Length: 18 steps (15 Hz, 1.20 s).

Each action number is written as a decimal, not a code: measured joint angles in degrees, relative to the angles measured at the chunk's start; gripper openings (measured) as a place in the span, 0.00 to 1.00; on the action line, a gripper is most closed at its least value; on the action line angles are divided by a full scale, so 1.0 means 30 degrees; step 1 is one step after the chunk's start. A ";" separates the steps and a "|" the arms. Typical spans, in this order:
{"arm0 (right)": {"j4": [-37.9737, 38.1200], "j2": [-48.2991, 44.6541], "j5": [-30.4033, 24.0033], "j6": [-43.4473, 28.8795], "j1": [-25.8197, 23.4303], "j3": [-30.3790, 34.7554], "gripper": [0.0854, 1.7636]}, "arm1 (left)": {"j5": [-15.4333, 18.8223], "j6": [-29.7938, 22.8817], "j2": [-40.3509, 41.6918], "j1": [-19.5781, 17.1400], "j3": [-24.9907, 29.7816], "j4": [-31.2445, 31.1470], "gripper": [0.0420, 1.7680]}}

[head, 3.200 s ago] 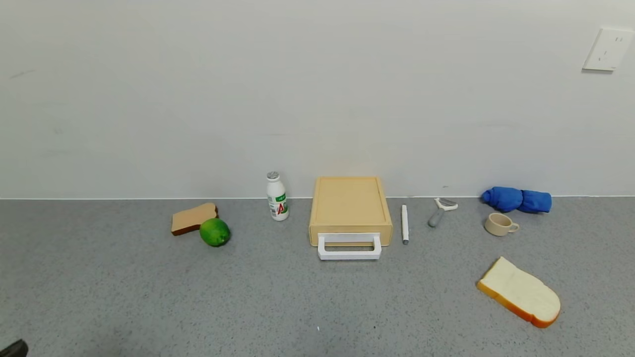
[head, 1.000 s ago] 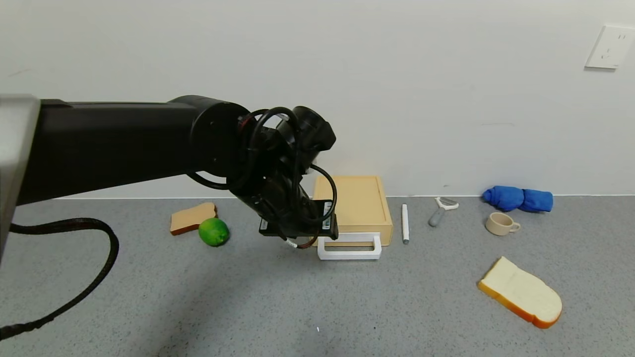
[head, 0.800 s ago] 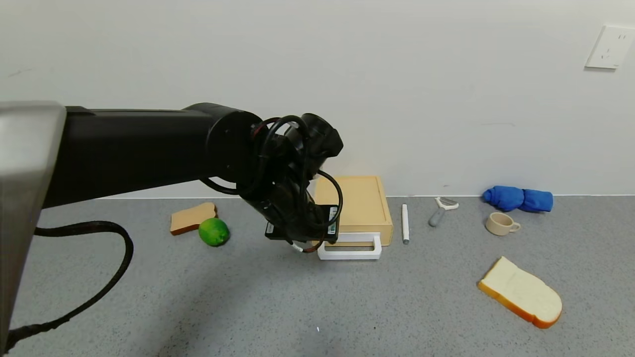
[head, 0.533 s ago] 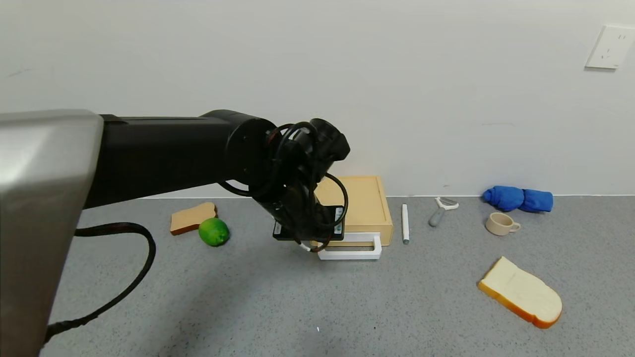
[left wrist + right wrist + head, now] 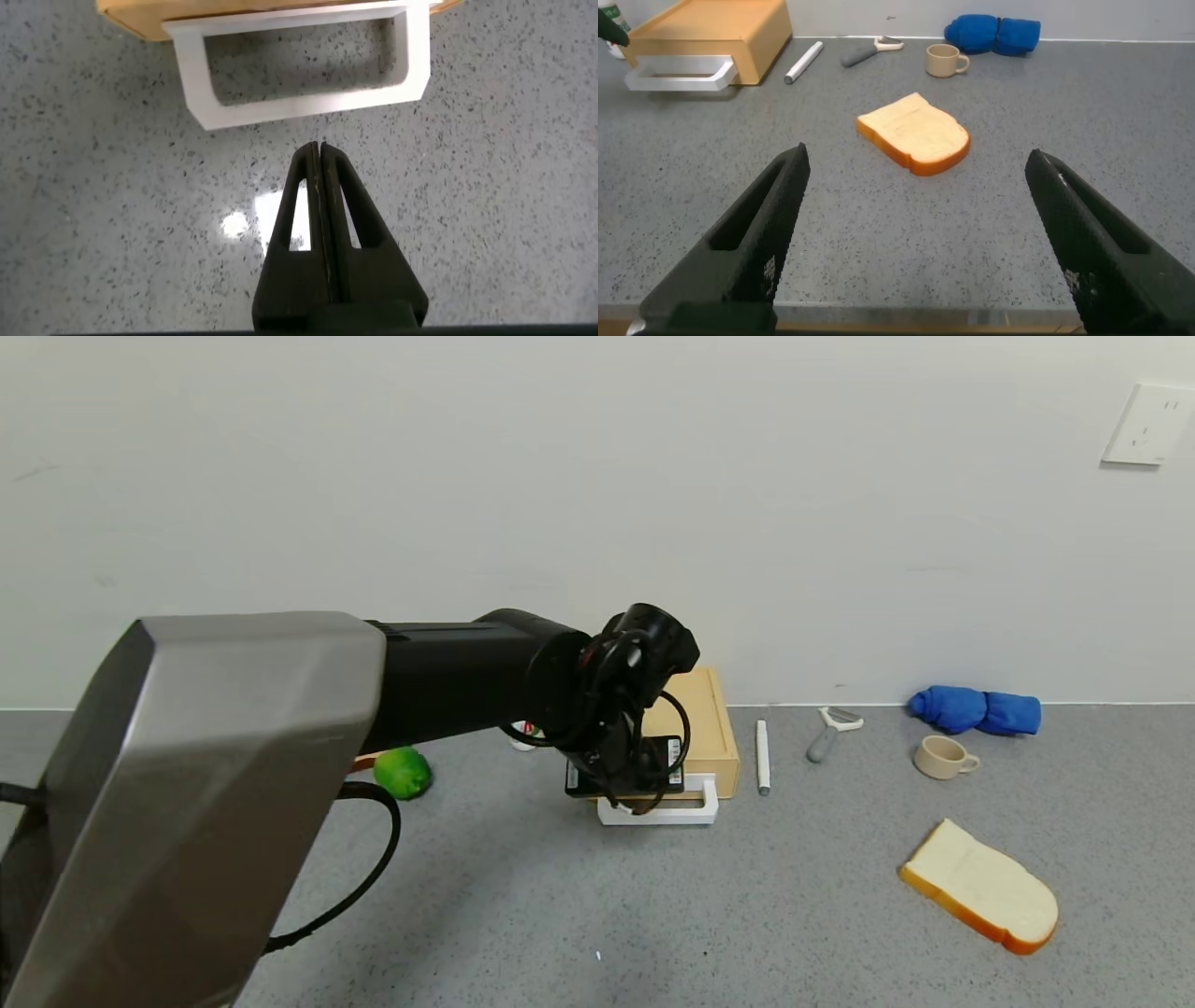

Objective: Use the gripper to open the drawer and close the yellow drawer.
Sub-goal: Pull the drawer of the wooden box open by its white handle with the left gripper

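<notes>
Since half a second ago the left arm has reached farther out and lower, so its left end effector (image 5: 644,803) now hangs just above the white loop handle (image 5: 658,810) of the yellow drawer (image 5: 695,728), hiding most of the milk bottle that showed earlier. In the left wrist view the two black fingers (image 5: 322,201) are pressed flat together, gripping nothing, their tips just short of the handle's front bar (image 5: 308,107) and apart from it. White barcode labels (image 5: 674,751) sit on the wrist body; their print is too small to read.

The drawer stands against the wall at the back of the grey speckled worktop (image 5: 597,915), its tray pushed in and the handle jutting toward the robot.

The right end effector (image 5: 924,243) stays low near the worktop's front edge, fingers spread wide with nothing between them, well apart from the drawer (image 5: 710,33).

A green lime (image 5: 403,772) lies left of the drawer. To its right lie a white pen (image 5: 762,758), a peeler (image 5: 829,732), a beige cup (image 5: 943,757) and a rolled blue cloth (image 5: 976,712). A slice of bread (image 5: 980,887) lies nearer the front. A white wall socket (image 5: 1146,425) is at upper right.
</notes>
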<state>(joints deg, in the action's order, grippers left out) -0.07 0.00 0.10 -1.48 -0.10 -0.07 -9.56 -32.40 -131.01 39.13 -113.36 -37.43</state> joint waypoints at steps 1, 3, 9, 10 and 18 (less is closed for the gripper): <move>0.0000 0.0000 0.0000 0.0000 0.0000 0.0000 0.96 | -0.0081 -0.0020 -0.0256 0.0008 -0.0004 0.0313 0.04; 0.0000 0.0000 -0.0008 -0.0004 0.0000 0.0000 0.96 | -0.0715 -0.0223 -0.0699 -0.0024 -0.0004 0.0882 0.04; 0.0000 0.0000 0.0000 0.0000 0.0000 0.0000 0.96 | -0.1105 -0.0150 -0.1625 -0.0154 -0.0004 0.1808 0.04; 0.0000 0.0000 0.0000 0.0000 0.0000 0.0000 0.96 | -0.1158 -0.0150 -0.1764 -0.0211 -0.0004 0.1995 0.04; 0.0000 0.0000 0.0000 -0.0004 0.0000 0.0000 0.96 | -0.1296 -0.0122 -0.2523 -0.0935 -0.0004 0.2491 0.04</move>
<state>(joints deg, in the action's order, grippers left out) -0.07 0.00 0.10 -1.49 -0.10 -0.07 -13.45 -32.77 -138.58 36.33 -113.37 -29.95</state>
